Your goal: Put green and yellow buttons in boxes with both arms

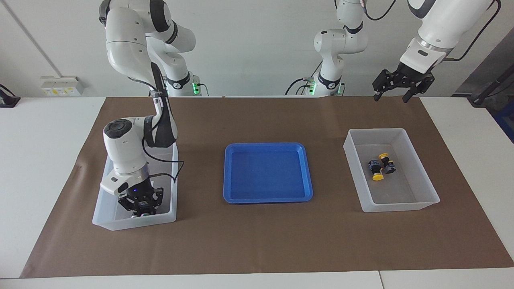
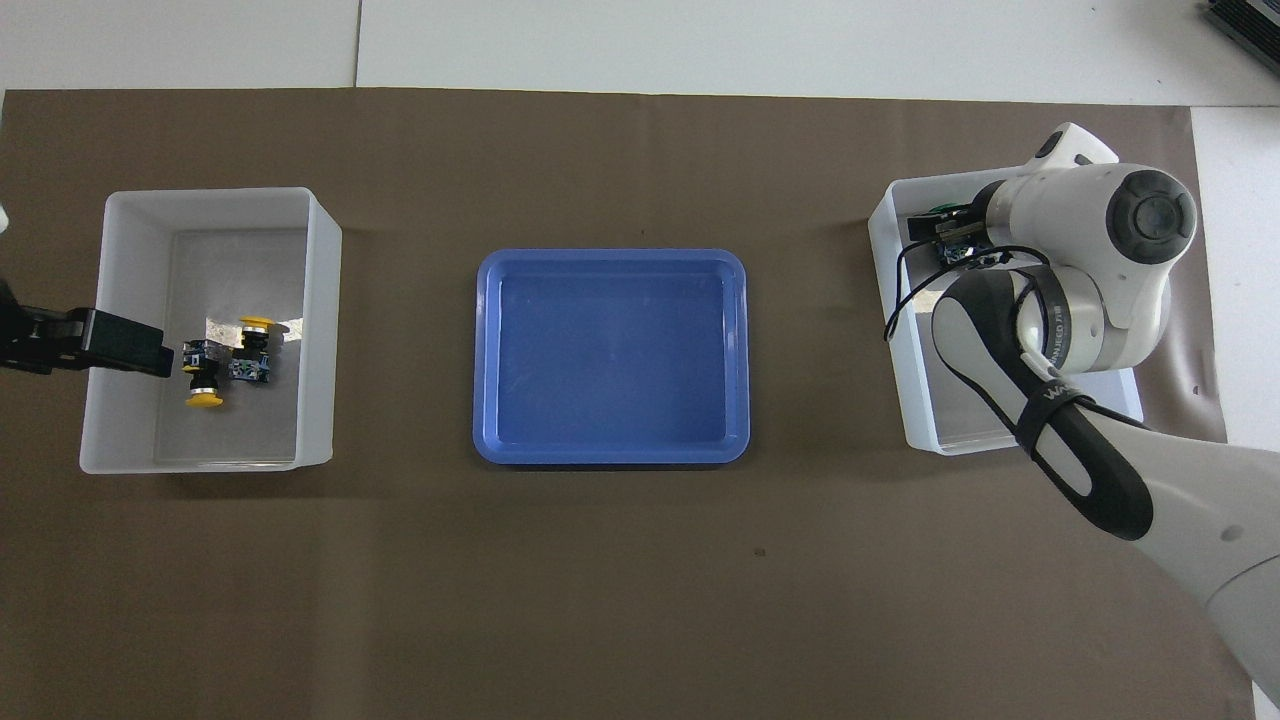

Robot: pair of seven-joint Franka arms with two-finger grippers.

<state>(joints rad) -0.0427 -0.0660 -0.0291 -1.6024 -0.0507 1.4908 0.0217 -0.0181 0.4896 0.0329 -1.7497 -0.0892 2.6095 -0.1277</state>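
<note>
Green button [image 2: 940,210] low in box [image 1: 168,218], right gripper [image 1: 140,208] grip unclear: release fully, lift straight. Left gripper [image 1: 397,86] waits, wide.

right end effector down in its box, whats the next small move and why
Probably lift the right end effector straight up out of the box. It sits low between the walls over a green button, so sideways travel might hit a wall. Whether the button is released is unclear. The left end effector waits open, raised over the mat; two yellow buttons lie in the other box.
</note>
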